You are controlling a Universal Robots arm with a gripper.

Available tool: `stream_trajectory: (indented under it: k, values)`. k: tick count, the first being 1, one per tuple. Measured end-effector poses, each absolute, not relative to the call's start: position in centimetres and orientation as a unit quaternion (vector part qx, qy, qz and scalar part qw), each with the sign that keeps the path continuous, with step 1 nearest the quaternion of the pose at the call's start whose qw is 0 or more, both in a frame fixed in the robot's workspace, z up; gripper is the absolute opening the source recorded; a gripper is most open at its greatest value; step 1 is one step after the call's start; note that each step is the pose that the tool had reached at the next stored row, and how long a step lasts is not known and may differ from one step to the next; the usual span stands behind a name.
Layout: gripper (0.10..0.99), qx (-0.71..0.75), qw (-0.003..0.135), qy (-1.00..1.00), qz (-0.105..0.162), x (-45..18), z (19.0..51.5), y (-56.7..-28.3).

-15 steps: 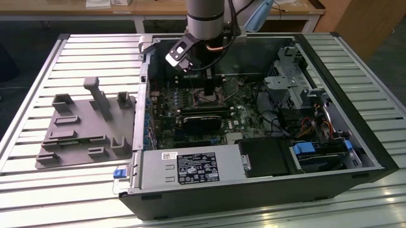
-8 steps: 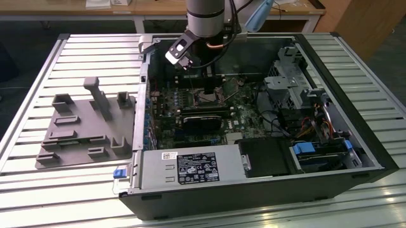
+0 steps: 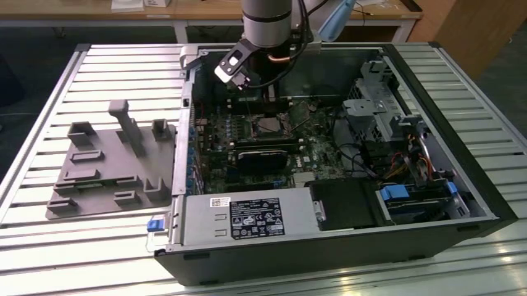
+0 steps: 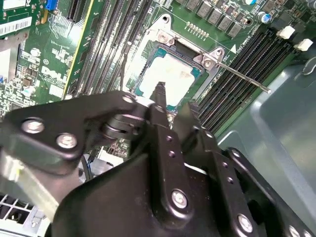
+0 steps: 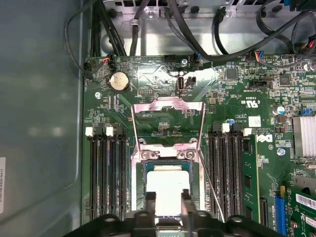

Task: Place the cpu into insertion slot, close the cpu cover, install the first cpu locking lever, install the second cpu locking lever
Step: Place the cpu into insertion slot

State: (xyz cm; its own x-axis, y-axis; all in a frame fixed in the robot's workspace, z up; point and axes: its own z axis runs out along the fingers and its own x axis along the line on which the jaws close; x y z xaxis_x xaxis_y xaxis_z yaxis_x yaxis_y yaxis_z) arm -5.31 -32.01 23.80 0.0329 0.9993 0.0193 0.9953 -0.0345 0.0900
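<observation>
The cpu point(image 5: 168, 185) lies flat in the insertion slot point(image 5: 138, 187), pale face up, and shows in both wrist views point(image 4: 168, 74). The cpu cover point(image 5: 168, 106) stands swung open, away from the slot, its window showing the board behind. One thin locking lever point(image 5: 211, 185) juts out unlatched beside the slot point(image 4: 242, 76). My gripper point(image 5: 168, 196) hovers just over the cpu's near edge, fingers point(image 5: 150, 200) apart and holding nothing. In the exterior view the gripper point(image 3: 251, 95) hangs inside the open computer case, above the slot point(image 3: 268, 126).
Black memory slots point(image 5: 106, 173) flank the socket on both sides. Cables point(image 5: 197, 44) run along the case wall. A power supply point(image 3: 239, 219) and drive cage point(image 3: 379, 105) crowd the case. A grey fixture tray point(image 3: 107, 166) sits on the slatted table at the exterior view's left.
</observation>
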Motion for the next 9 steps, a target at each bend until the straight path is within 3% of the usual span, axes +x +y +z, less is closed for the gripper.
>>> stream_trajectory:
  k: [1, 4, 5, 6, 9]
  values:
    - [0.353, 0.718, 0.026, 0.694, 0.038, -5.31, 23.82, -32.01]
    - [0.176, 0.718, 0.026, 0.694, 0.038, -5.31, 23.88, -32.01]
    - [0.176, 0.718, 0.026, 0.694, 0.038, -5.31, 23.90, -32.01]
    - [0.118, 0.718, 0.026, 0.694, 0.038, -5.31, 23.92, -32.01]
    - [0.106, 0.718, 0.026, 0.694, 0.038, -5.31, 23.98, -32.01]
